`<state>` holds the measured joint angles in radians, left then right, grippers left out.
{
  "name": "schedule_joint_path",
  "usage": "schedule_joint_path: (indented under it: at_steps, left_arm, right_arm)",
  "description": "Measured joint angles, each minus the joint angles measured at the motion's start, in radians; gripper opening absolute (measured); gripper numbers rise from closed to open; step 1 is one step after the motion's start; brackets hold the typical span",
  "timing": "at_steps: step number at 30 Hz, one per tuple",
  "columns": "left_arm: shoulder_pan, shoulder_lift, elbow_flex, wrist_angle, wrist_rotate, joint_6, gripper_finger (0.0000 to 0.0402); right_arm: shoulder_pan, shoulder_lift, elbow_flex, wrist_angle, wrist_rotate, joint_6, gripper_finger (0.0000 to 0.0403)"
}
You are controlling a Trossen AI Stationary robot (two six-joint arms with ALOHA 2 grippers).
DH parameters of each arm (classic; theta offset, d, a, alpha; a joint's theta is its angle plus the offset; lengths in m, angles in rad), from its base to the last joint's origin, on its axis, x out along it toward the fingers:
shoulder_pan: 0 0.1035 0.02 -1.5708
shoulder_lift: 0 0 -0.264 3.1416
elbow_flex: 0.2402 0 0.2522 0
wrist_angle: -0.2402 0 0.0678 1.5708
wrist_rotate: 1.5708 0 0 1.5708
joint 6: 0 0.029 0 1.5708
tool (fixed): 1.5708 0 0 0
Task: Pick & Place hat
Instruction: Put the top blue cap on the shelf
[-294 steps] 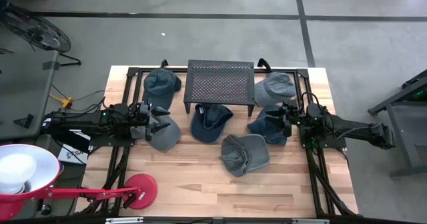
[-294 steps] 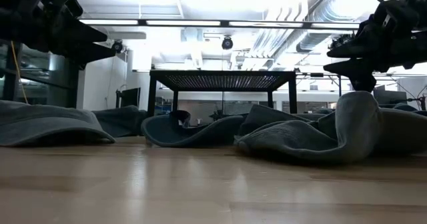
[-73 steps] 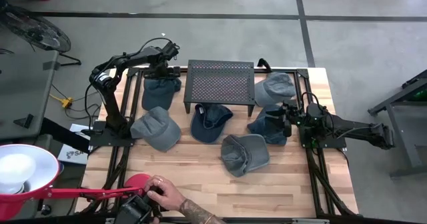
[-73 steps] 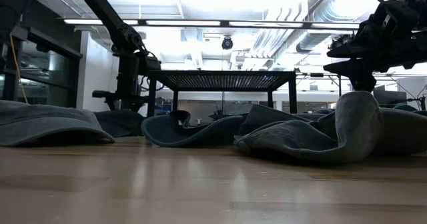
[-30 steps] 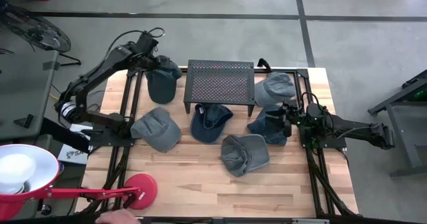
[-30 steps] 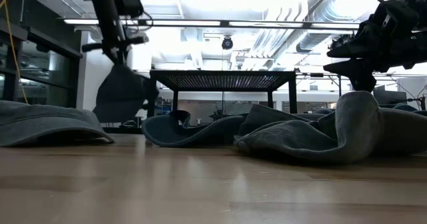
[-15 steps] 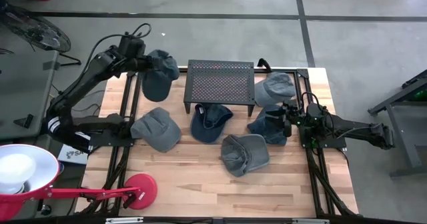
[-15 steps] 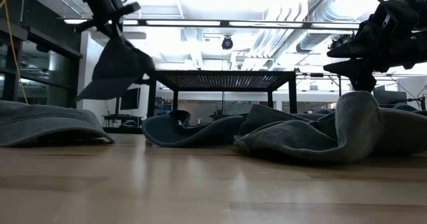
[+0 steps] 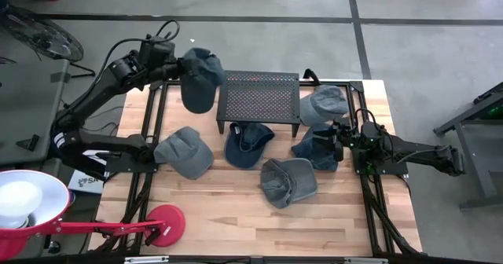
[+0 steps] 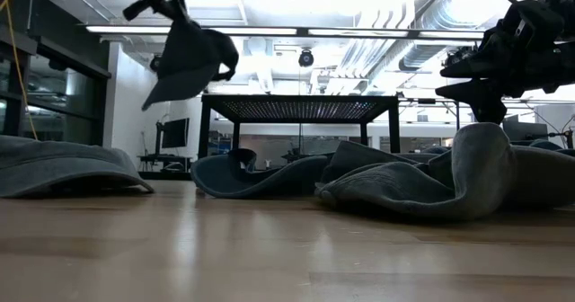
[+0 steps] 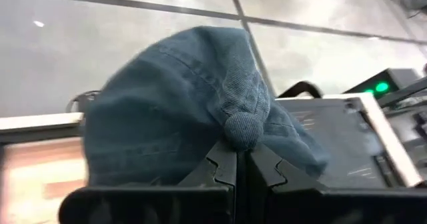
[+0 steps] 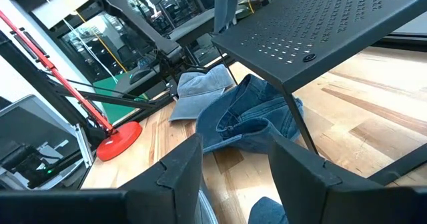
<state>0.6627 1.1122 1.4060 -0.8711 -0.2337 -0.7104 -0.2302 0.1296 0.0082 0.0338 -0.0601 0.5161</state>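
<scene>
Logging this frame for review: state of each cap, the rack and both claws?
Left claw: shut on lifted cap.
Lifted cap: in the air, by the rack's left end.
Right claw: open, holding nothing, at the table's right side.
Rack: standing, nothing on top.
Other caps: lying on the table.
</scene>
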Motion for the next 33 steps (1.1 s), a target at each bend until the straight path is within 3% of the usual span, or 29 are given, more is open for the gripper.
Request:
schedule_joint_path:
  at_steps: [15,33]
  left_arm:
    - [-0.175,0.222,0.190,0.052,-0.123,-0.325,0.0000]
    - [-0.257,0.404,0.212,0.162,-0.221,-0.619,0.0000]
  right_arm:
    - [0.000,0.000,0.000,0.000,0.000,0.000,0.0162]
    - [0.000,0.000,0.000,0.000,0.000,0.000,0.0162]
